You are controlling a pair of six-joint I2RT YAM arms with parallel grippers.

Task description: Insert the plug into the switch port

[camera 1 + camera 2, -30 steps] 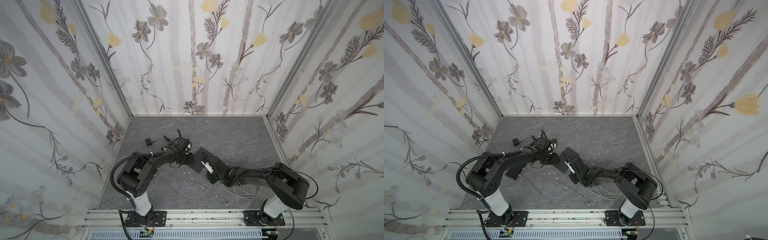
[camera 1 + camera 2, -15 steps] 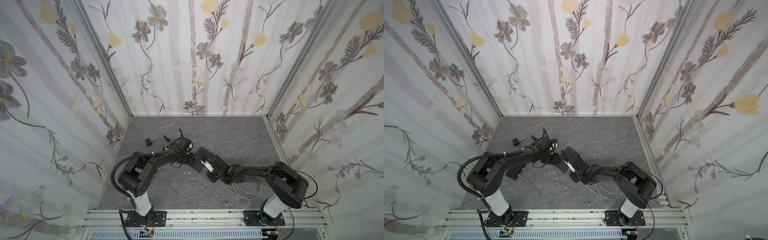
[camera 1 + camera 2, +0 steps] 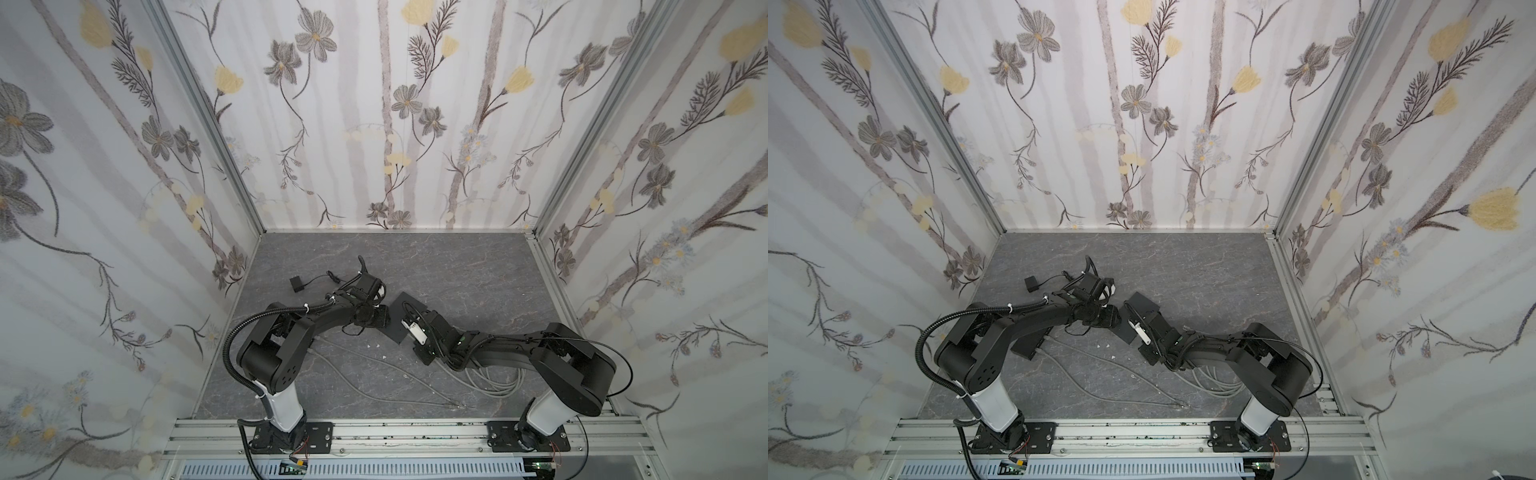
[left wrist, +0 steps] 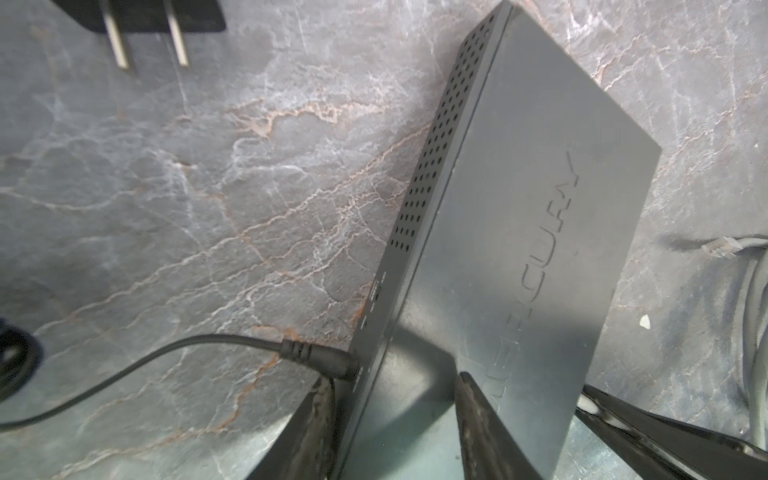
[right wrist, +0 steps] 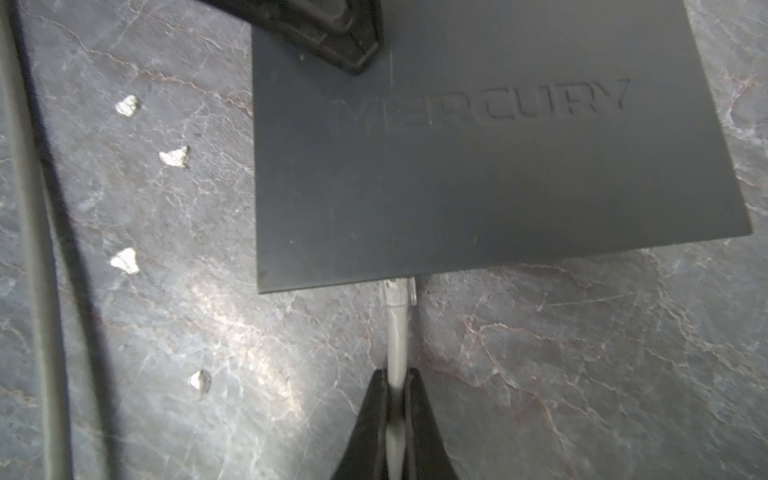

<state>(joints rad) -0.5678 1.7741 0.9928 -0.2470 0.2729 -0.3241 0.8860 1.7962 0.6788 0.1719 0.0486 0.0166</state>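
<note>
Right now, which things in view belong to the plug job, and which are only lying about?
Belong to the job:
dark grey Mercury switch box, held by the left gripper;
clear plastic plug on a grey cable, pinched by the right gripper.

Lying about:
black two-pronged power adapter;
small white scraps;
loose grey cables;
black power lead, already in the switch's side.

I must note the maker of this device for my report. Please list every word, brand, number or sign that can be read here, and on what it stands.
"MERCURY": embossed on the top face of the switch, plain in the right wrist view.
Too small to read: the small markings on the switch's side wall, near the power connector.
Nothing else is legible.
</note>
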